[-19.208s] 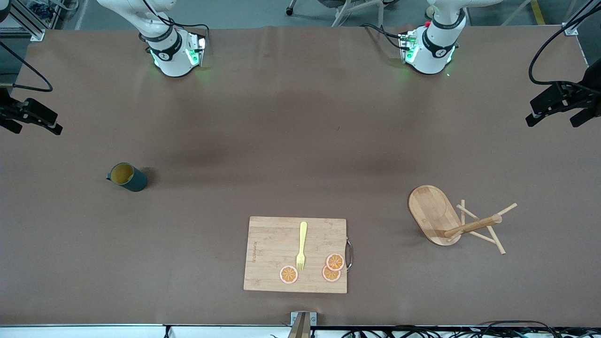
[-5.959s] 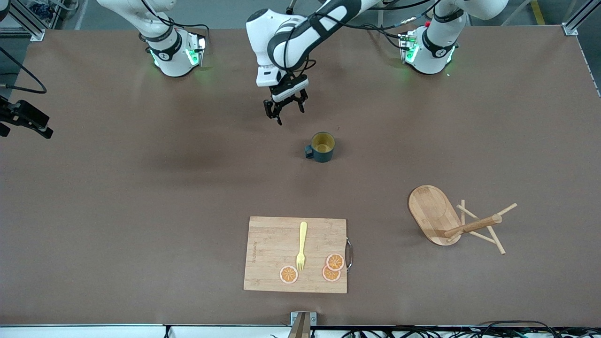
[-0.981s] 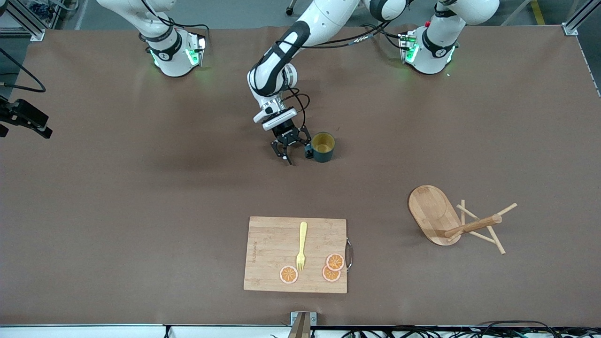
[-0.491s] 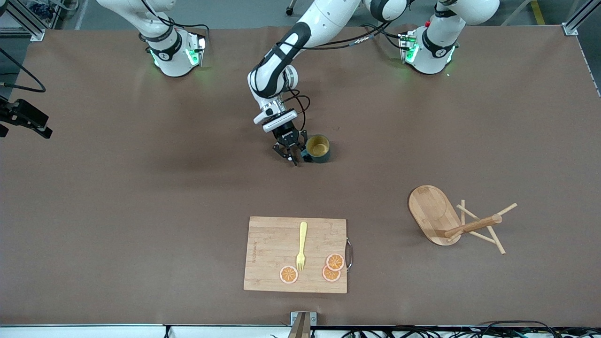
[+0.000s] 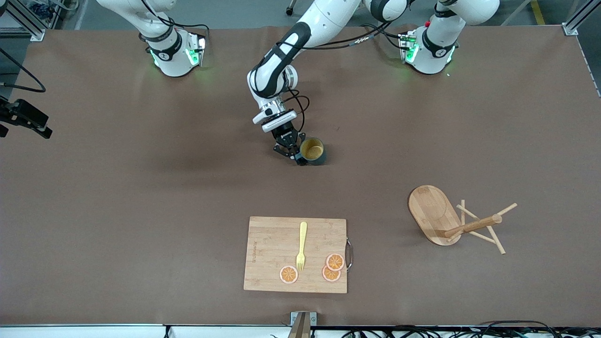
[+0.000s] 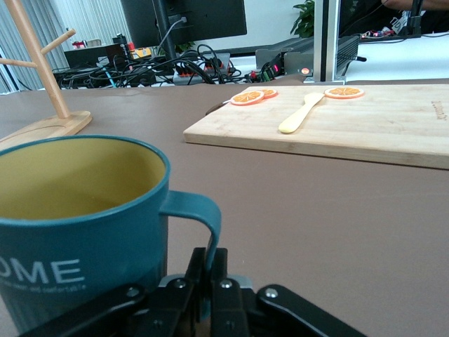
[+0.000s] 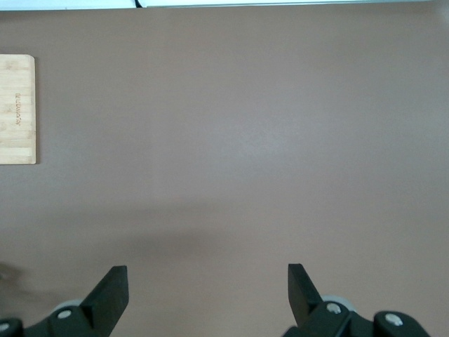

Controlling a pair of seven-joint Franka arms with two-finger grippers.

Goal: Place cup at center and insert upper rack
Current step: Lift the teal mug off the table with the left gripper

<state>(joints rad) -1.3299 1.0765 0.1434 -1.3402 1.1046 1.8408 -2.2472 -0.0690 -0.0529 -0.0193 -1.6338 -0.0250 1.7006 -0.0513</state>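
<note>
The dark teal cup [image 5: 313, 150] with a yellow inside sits upright near the middle of the table. My left gripper [image 5: 293, 155] is low beside it, shut on its handle [image 6: 204, 217]. The left wrist view shows the cup [image 6: 77, 210] close up, with the gripper [image 6: 210, 265] pinching the thin handle loop. The wooden mug tree [image 5: 450, 221] is toward the left arm's end, nearer the front camera. In the left wrist view it [image 6: 42, 77] stands on its oval base. My right gripper [image 5: 26, 121] waits open at the right arm's end of the table, over bare table [image 7: 207, 281].
A rectangular wooden cutting board [image 5: 272, 253] lies near the table's front edge, with a yellow fork [image 5: 301, 246] and orange slices [image 5: 331, 267] on it. It shows in the left wrist view [image 6: 379, 123] and, at the edge, in the right wrist view [image 7: 15, 109].
My left gripper came down beside the cup and shut on its handle. The cup has moved far toward the left arm's end and slightly away from the front camera. The right arm has not moved.
</note>
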